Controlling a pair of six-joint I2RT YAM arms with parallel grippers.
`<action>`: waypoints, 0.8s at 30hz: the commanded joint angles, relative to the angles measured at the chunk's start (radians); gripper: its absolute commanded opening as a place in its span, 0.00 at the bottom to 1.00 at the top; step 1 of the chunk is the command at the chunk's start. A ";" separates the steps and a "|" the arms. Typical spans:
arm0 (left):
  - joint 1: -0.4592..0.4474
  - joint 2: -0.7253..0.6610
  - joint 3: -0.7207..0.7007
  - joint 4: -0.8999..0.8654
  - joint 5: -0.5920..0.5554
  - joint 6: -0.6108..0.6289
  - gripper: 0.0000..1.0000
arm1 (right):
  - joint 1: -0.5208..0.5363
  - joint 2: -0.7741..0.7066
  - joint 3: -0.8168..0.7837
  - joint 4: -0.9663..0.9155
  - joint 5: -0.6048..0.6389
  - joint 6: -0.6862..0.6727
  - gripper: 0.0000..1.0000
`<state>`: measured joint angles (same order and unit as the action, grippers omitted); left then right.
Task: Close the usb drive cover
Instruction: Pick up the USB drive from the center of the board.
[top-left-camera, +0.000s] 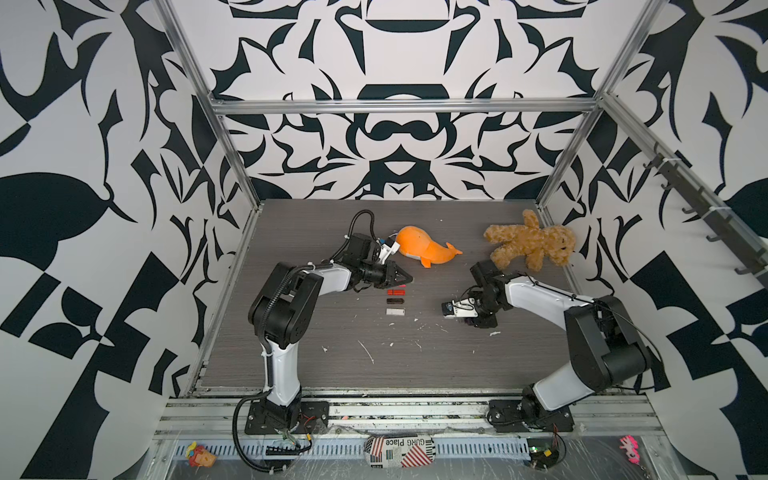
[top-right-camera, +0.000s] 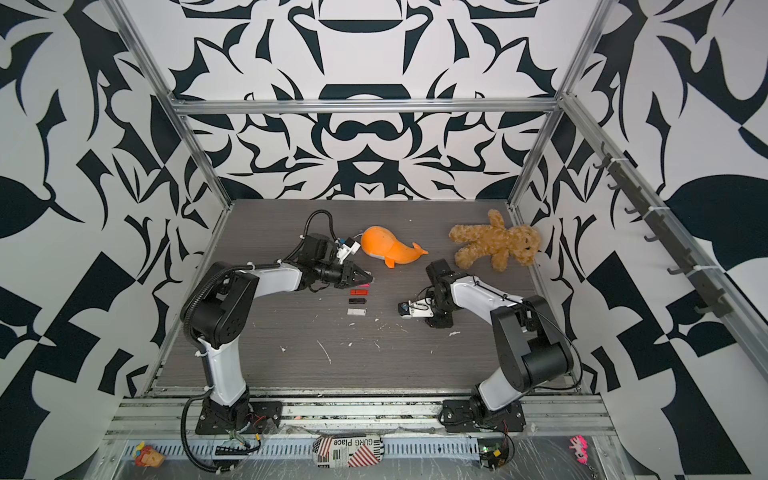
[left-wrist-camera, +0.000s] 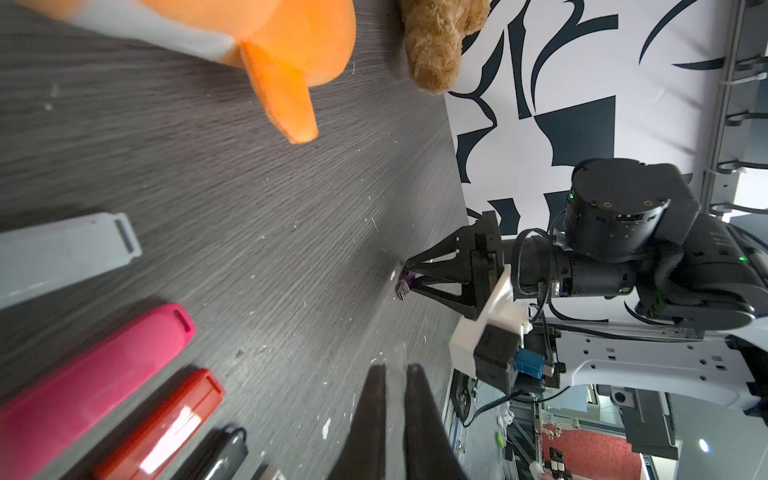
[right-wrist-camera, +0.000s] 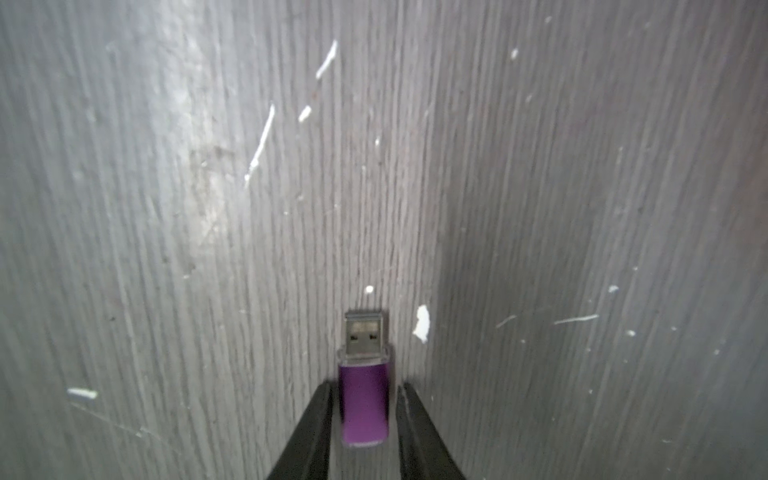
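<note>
Purple USB drive, its silver plug bare and no lettering legible on it, was seen close against the grey wood-grain tabletop. It was flanked tightly by the black fingers of the right gripper; whether it was pinched could not be told. That arm was stretched low towards the table's middle. The left gripper was closed on a small clear cap, by a row of pink, red, black and white drives. "GURG Place" was printed on a flag-patterned pouch at the front rail.
</note>
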<state>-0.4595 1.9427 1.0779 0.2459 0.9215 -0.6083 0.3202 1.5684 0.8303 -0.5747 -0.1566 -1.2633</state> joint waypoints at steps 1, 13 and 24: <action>0.012 -0.002 0.007 -0.018 0.018 0.012 0.07 | -0.006 0.042 0.009 -0.029 -0.018 0.028 0.23; 0.013 -0.011 0.002 -0.020 0.013 0.013 0.07 | -0.006 0.005 0.015 -0.006 -0.082 0.110 0.14; 0.013 -0.039 -0.035 0.018 -0.018 -0.013 0.07 | -0.003 -0.107 -0.004 0.168 -0.222 0.327 0.13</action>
<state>-0.4484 1.9423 1.0683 0.2443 0.9123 -0.6075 0.3149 1.4937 0.8284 -0.4957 -0.2993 -1.0443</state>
